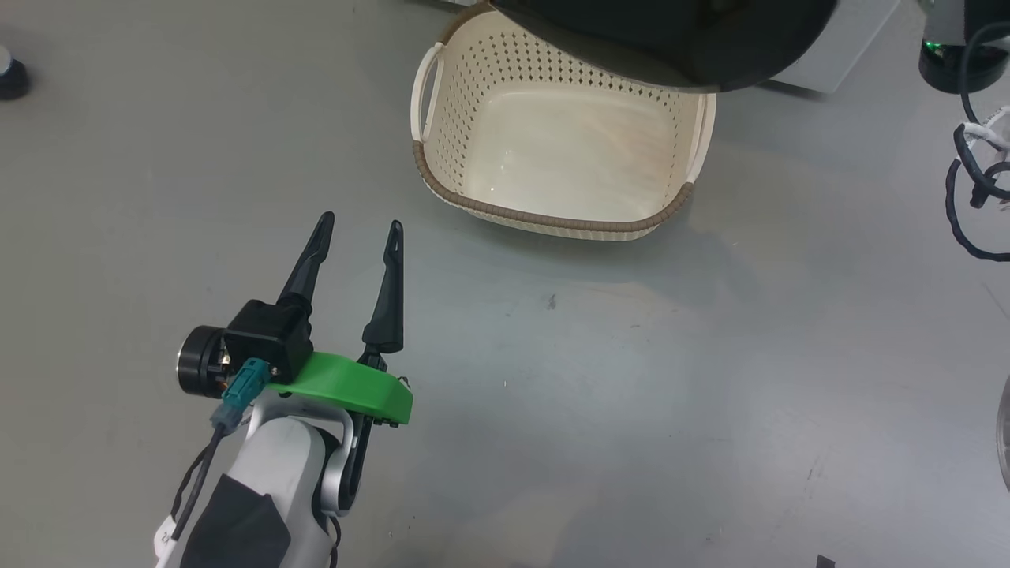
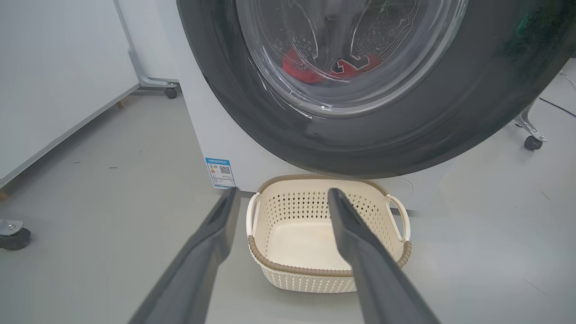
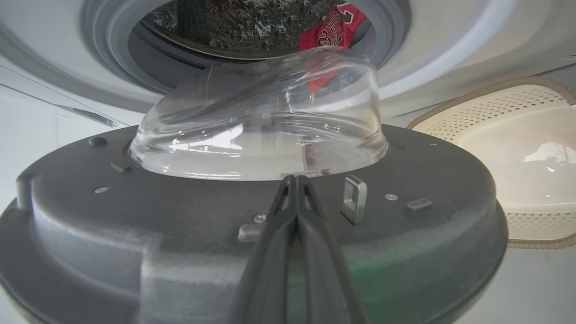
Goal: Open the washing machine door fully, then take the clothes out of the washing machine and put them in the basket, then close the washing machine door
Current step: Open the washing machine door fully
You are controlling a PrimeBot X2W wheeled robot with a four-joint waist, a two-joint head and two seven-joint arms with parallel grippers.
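The washing machine door (image 3: 135, 225) stands partly open, its grey inner face and clear glass bowl (image 3: 261, 135) towards my right wrist camera. My right gripper (image 3: 294, 180) is shut, its tips at the bowl's lower edge beside the metal latch (image 3: 355, 198); I cannot tell if they touch. Behind lie the grey gasket (image 3: 112, 49), the steel drum (image 3: 234, 27) and red clothes (image 3: 333, 31). The cream basket (image 1: 552, 221) sits empty on the floor below the door's black rim (image 1: 671, 39). My left gripper (image 1: 360, 225) is open, low and left of the basket (image 2: 315, 279), holding nothing.
The white washing machine (image 2: 216, 135) carries a small blue label (image 2: 220, 172). A white panel on a castor (image 2: 171, 92) stands at its left, and another castor (image 2: 533, 143) at its right. Black cables (image 1: 978, 173) hang from my right arm at the right of the head view.
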